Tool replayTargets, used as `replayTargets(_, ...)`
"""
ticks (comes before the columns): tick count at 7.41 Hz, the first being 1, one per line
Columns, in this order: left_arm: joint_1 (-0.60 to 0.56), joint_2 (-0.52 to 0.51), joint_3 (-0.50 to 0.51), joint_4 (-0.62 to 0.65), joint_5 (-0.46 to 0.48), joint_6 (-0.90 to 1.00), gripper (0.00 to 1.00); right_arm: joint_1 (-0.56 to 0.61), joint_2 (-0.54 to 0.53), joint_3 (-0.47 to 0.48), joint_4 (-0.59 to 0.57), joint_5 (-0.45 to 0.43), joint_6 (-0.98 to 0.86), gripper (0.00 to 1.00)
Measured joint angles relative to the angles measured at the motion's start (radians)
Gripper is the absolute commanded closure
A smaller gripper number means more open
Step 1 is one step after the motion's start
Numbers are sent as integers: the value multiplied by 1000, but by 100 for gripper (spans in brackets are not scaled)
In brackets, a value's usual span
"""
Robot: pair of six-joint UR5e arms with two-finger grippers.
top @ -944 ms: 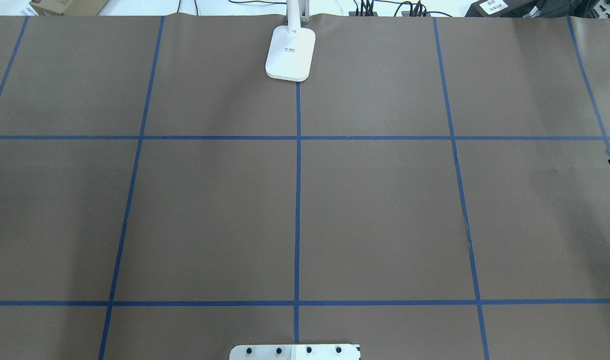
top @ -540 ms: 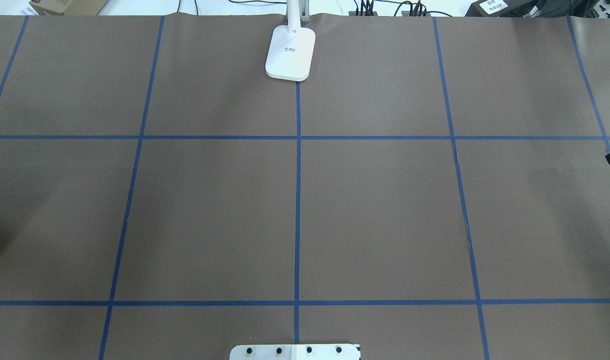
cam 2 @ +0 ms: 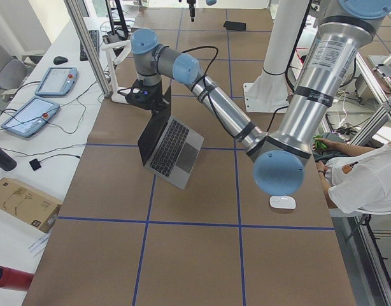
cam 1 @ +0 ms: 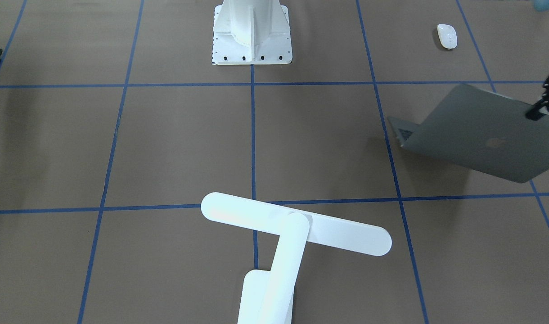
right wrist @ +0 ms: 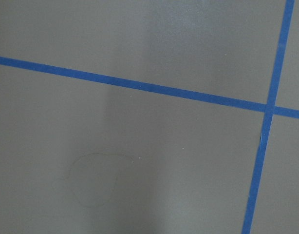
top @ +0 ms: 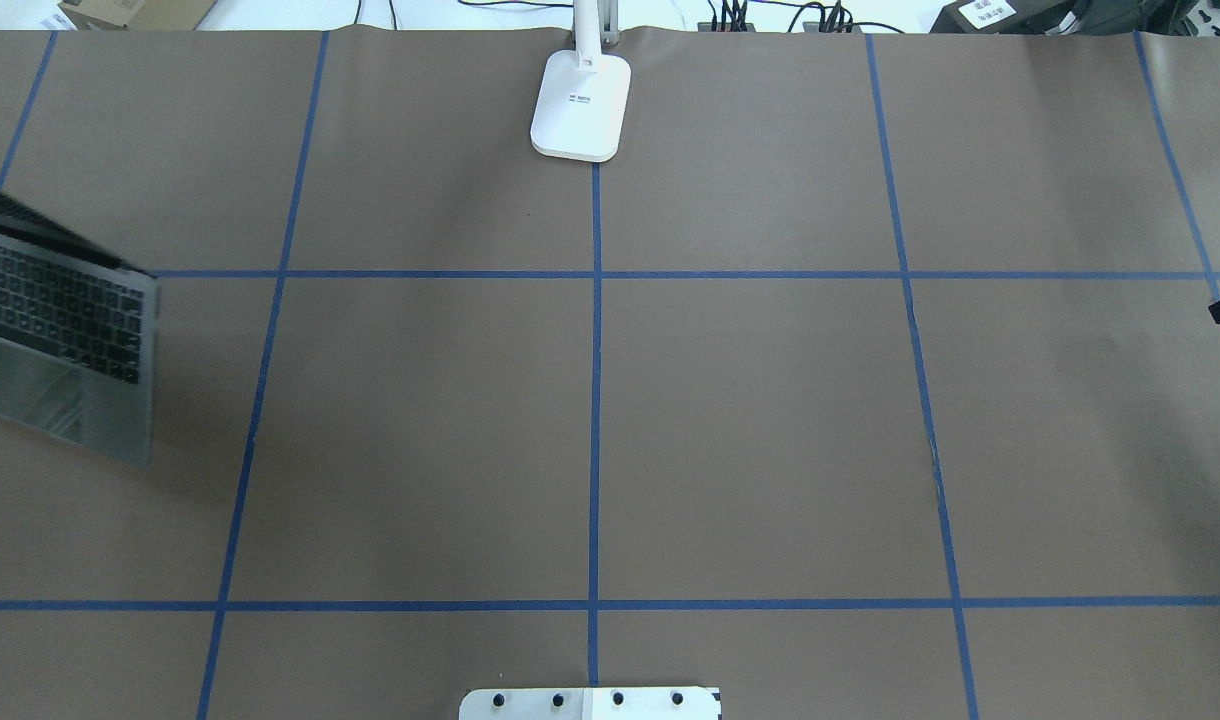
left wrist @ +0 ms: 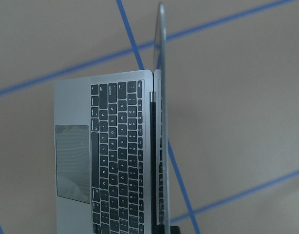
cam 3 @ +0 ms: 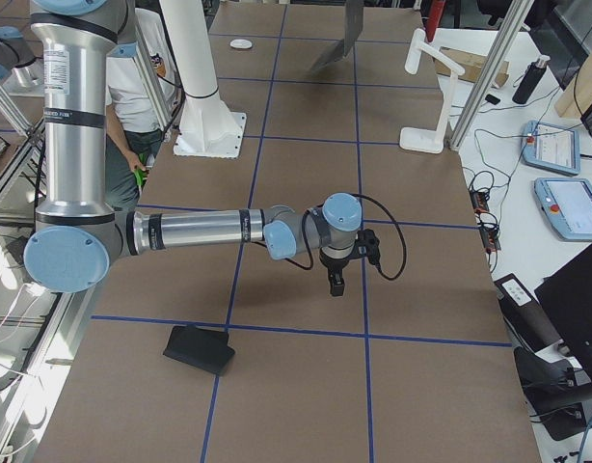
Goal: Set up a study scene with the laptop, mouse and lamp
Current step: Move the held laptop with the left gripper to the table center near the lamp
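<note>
My left end effector [cam 1: 539, 109] grips, I think, the laptop [cam 1: 477, 135] by its lid at nine o'clock, to drag it inward; my right end effector [cam 3: 336, 282], clenched or released, I cannot tell.

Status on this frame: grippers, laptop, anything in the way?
Left gripper clamped on laptop lid, screen open. Right gripper over table, jaws unclear. Mouse and lamp stand clear of the laptop.
</note>
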Motion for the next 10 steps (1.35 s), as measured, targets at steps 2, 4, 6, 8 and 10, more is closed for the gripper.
replayTargets(2, 202, -171, 15, -5, 88, -311, 100, 1, -4, 4, -1, 7, 4, 1)
replayTargets(4, 355, -349, 120, -34, 164, -561, 100, 2, -13, 13, 0, 9, 9, 1)
replayTargets(6, 450, -467, 257, -121, 245, -737, 100, 2, -17, 11, 0, 9, 10, 1)
replayTargets(8, 473, -552, 421, -207, 290, -801, 100, 3, -19, 11, -1, 9, 11, 1)
replayTargets(10, 475, -581, 535, -291, 304, -802, 100, 3, -21, 14, -2, 10, 12, 1)
